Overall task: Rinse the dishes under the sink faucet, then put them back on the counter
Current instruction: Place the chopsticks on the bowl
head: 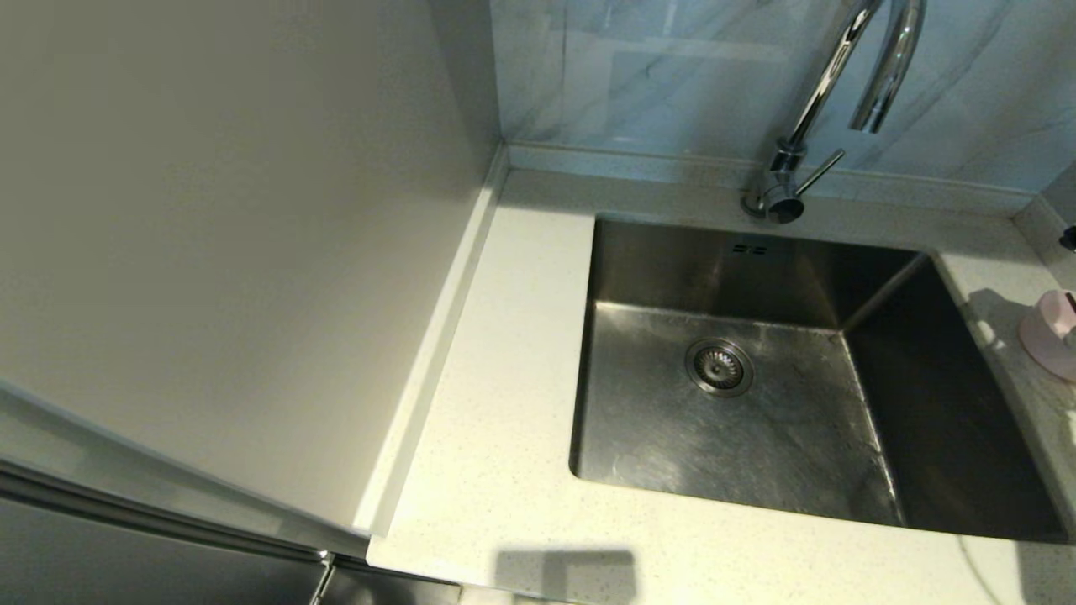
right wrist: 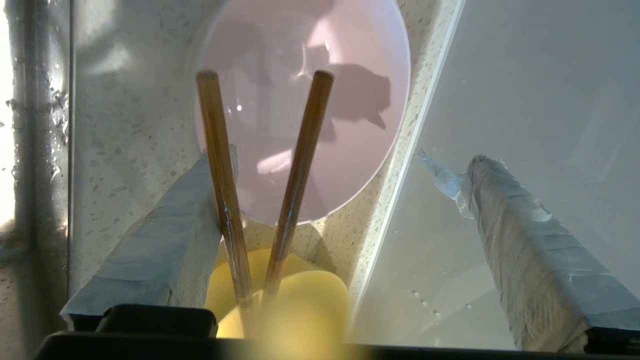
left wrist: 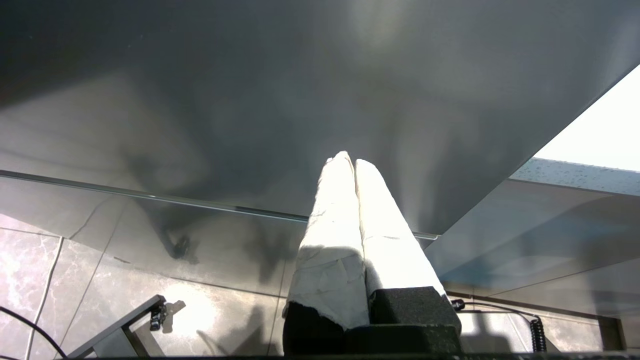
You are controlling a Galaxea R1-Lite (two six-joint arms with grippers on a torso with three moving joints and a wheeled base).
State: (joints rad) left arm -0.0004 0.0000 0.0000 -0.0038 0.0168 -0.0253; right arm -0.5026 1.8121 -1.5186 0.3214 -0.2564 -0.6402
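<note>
So the sink (head: pixel 807 403) is empty and the faucet (head: pixel 828 92) doesn't look to be running, no stream visible. All the dishes sit on the narrow strip of table (head: pixel 496 470) at the sink's right edge. The head view only catches a sliver of the pink bowl (head: pixel 1052 334) there.

The right wrist view tells more. The right claw (right wrist: pixel 345 185) hovers over the pile with its fingers spread wide, gripping nothing. The pink bowl (right wrist: pixel 305 100) rests on the speckled top, the yellow-green bowl (right wrist: pixel 285 300) sits just beside it, closer to the camera, and the chopsticks (right wrist: pixel 260 200) rest with one end in the yellow-green bowl and the other ends over the pink one. One finger is right next to a chopstick; whether it's touching, can't tell.

My guess: it's at a pick-up or set-down step. If rinsing is still to come, it needs to close on one item and carry it under the spout.

What's in the way: the raised rim and pale wall panel (right wrist: pixel 525 100) hug the bowls, so little room for the outer finger.

The left claw (left wrist: pixel 354 172) is parked down by the cabinet front (left wrist: pixel 250 100), fingers pressed together, holding nothing.
</note>
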